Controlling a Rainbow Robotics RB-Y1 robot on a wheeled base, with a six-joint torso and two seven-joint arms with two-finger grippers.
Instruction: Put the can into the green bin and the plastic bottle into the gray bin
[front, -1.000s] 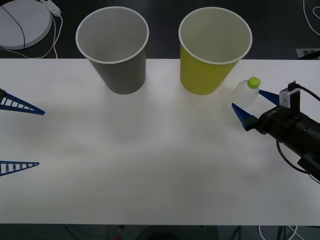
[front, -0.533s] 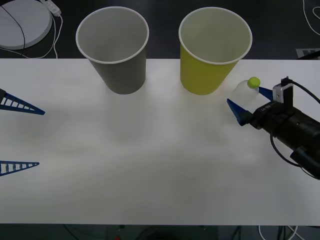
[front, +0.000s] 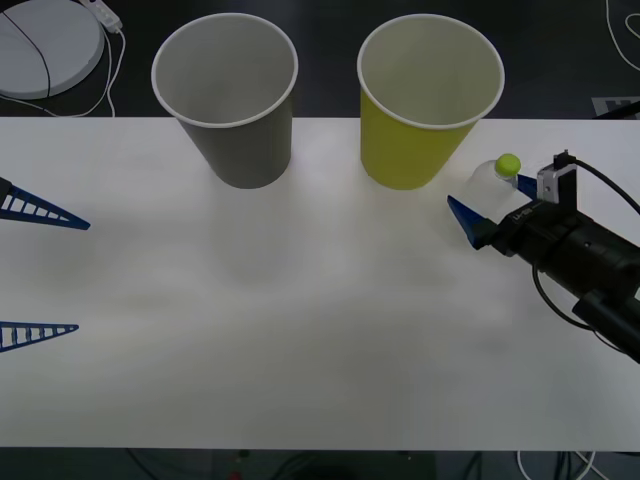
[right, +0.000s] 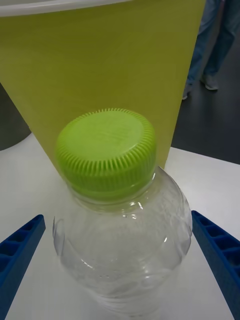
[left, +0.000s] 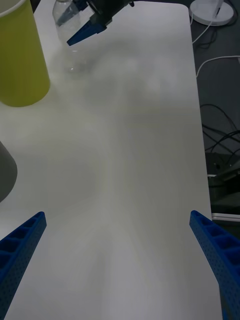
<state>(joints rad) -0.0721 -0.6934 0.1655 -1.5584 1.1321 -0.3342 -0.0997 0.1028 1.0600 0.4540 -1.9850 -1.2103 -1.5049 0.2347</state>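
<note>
I have the right gripper (front: 493, 203) spread open, its fingers (right: 20, 252) either side of the upright plastic bottle (right: 122, 235), just beside the green bin (front: 425, 100). Left gripper (front: 40, 270) waits open at the counter (front: 300, 330) edge.

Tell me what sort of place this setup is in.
Probably a robotics lab or test room: a bare white table holds only two bins and a bottle, cables trail across the dark floor, and a round white device sits behind.
</note>
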